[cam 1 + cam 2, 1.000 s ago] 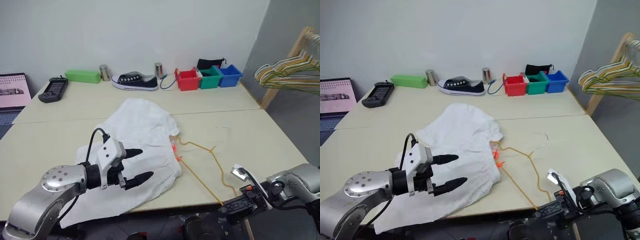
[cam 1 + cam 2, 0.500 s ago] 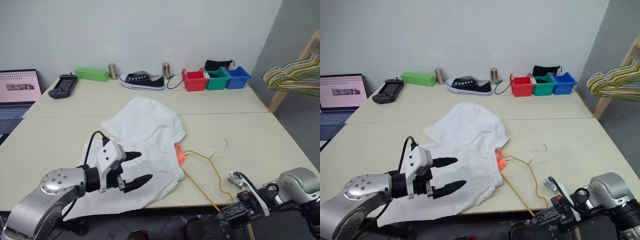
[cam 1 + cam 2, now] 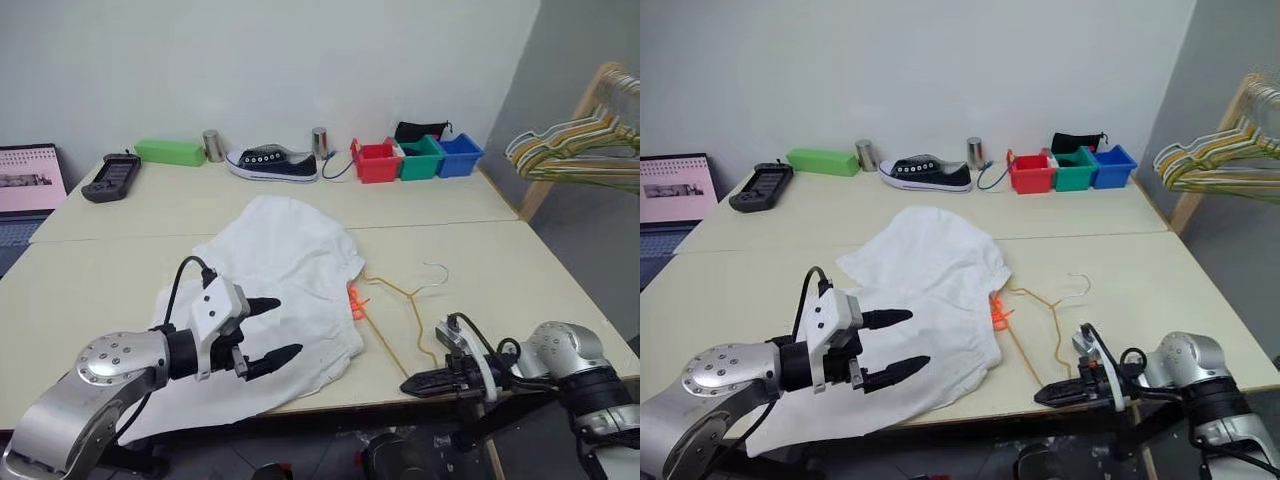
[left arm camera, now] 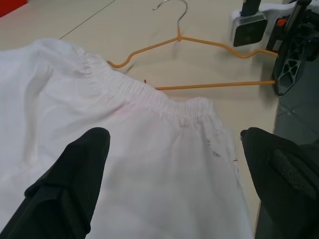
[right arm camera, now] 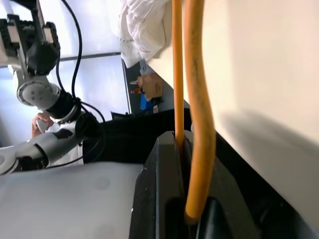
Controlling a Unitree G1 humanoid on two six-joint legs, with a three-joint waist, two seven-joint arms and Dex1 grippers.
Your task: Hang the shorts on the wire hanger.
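The white shorts [image 3: 290,250] lie crumpled on the table, with the orange drawstring [image 3: 356,300] at their right edge. My left gripper [image 3: 288,327] hovers open just above their near part, and its black fingers [image 4: 75,169] spread toward the elastic waistband. The golden wire hanger [image 3: 412,293] lies flat to the right of the shorts, hook pointing away. Its near corner reaches the table's front edge. There my right gripper [image 3: 408,385] is shut on the wire [image 5: 199,99], which runs down between its fingers.
Along the back of the table [image 3: 500,270] stand a green box [image 3: 168,152], two metal cans, a dark shoe [image 3: 270,162] and red, green and blue bins [image 3: 420,157]. A black handset [image 3: 108,178] and a laptop [image 3: 30,180] are at far left. A bunch of hangers [image 3: 570,150] hangs at right.
The camera has shifted. My right gripper has moved leftward and closer to the shorts, with the hanger's near corner in it. The left gripper has held still.
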